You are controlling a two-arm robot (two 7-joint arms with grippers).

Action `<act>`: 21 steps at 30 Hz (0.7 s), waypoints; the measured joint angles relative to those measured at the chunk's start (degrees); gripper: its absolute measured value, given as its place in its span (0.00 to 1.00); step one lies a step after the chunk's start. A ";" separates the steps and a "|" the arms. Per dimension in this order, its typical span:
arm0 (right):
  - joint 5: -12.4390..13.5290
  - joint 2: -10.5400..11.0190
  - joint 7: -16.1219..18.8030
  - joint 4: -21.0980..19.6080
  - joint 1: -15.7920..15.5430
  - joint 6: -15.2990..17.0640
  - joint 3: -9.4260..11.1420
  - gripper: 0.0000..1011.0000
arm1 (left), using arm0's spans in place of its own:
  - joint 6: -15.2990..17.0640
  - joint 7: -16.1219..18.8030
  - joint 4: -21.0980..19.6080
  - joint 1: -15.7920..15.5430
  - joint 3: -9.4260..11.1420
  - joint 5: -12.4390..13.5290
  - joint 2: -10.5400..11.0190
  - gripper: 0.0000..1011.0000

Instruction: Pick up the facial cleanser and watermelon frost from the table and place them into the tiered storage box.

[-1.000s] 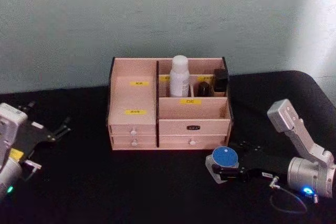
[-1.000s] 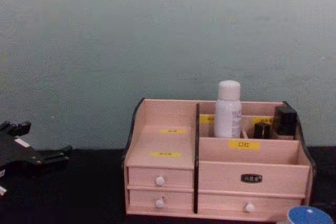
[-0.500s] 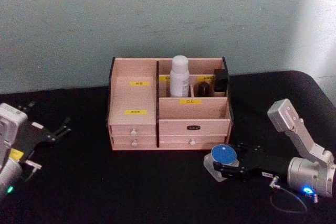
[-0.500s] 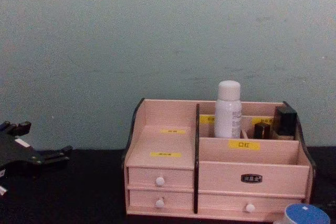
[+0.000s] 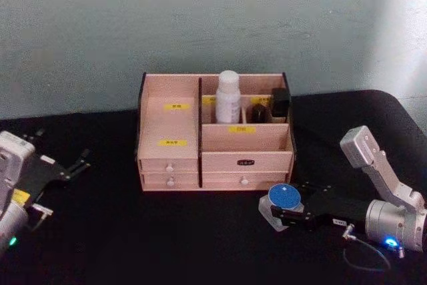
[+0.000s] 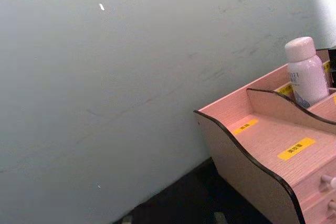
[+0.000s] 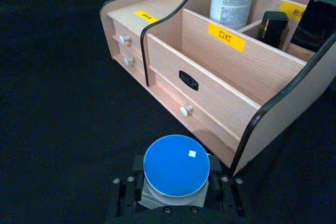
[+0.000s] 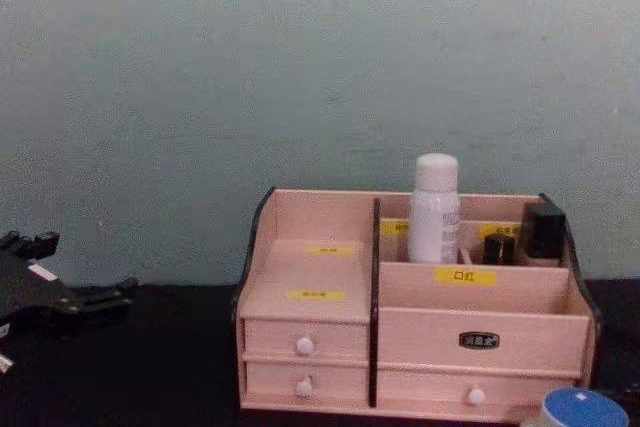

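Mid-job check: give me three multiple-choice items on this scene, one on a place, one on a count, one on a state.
1. Where is the blue-lidded jar? A) in the top tier B) by the tiered storage box's front right corner C) in a drawer
2. How many white drawer knobs show? A) three B) one C) six
3. The left end effector is: A) shut on a bottle B) over the box C) open, parked at far left
Key: 1 B, the right end effector grips it there; 2 A, two left, one right; 3 C, fingers spread, empty.
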 joint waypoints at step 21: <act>-0.21 0.46 1.05 -0.16 0.21 -0.16 -0.16 0.72 | 0.00 0.00 0.00 0.00 0.00 0.00 0.00 0.99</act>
